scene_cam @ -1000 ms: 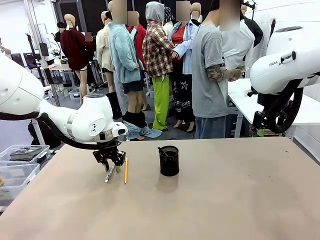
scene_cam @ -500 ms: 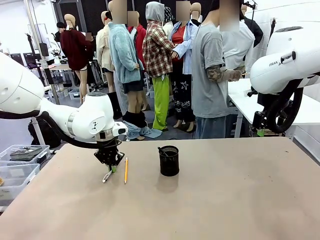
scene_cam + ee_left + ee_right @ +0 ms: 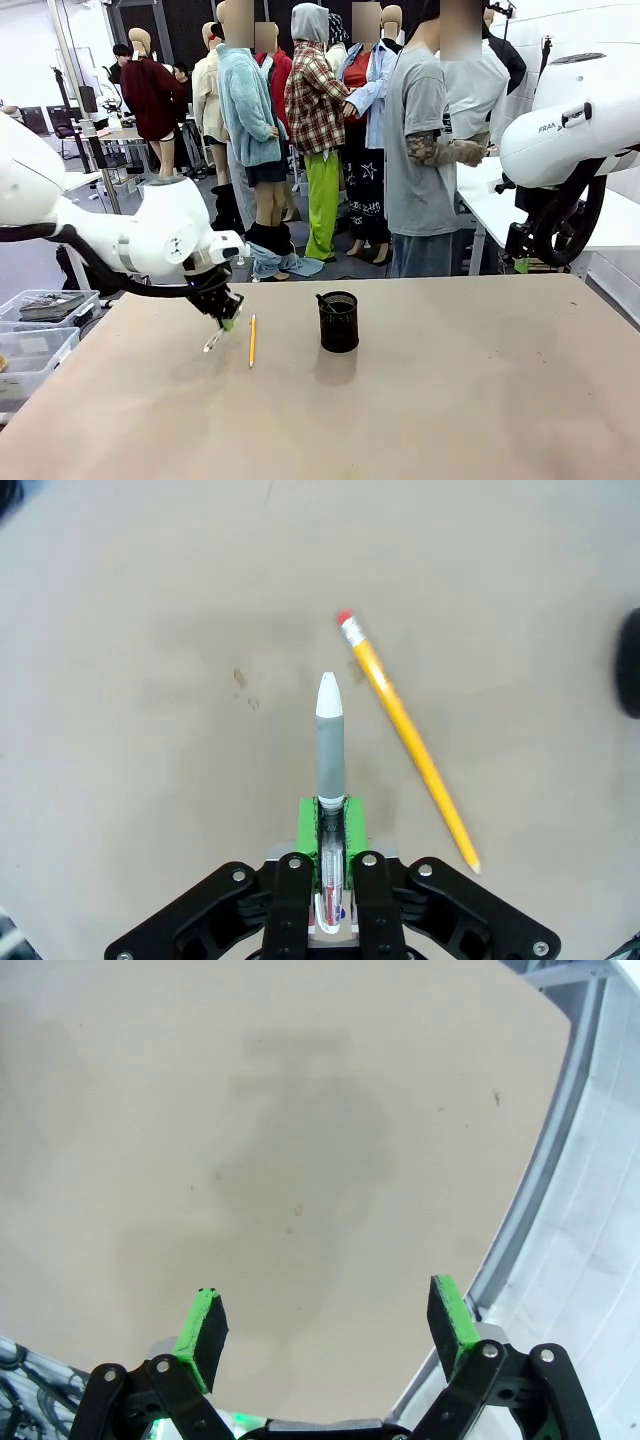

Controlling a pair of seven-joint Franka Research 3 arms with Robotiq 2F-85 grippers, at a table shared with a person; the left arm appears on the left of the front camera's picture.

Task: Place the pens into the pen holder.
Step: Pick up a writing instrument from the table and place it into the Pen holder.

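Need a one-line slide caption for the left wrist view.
Left gripper shut on the silver-white pen, with the yellow pencil lying on the table beside it.

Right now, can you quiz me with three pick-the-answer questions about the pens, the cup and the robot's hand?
1. What colour is the pen holder? A red, B black, C white.
2. Where is the yellow pencil? A inside the pen holder, B in a person's hand, C flat on the table.
3. What is the left gripper doing? A shut on the silver pen, B wide open, C shut on the pencil.
Answers: B, its mesh is black; C, it lies beside the gripper; A, the pen is pinched in it.
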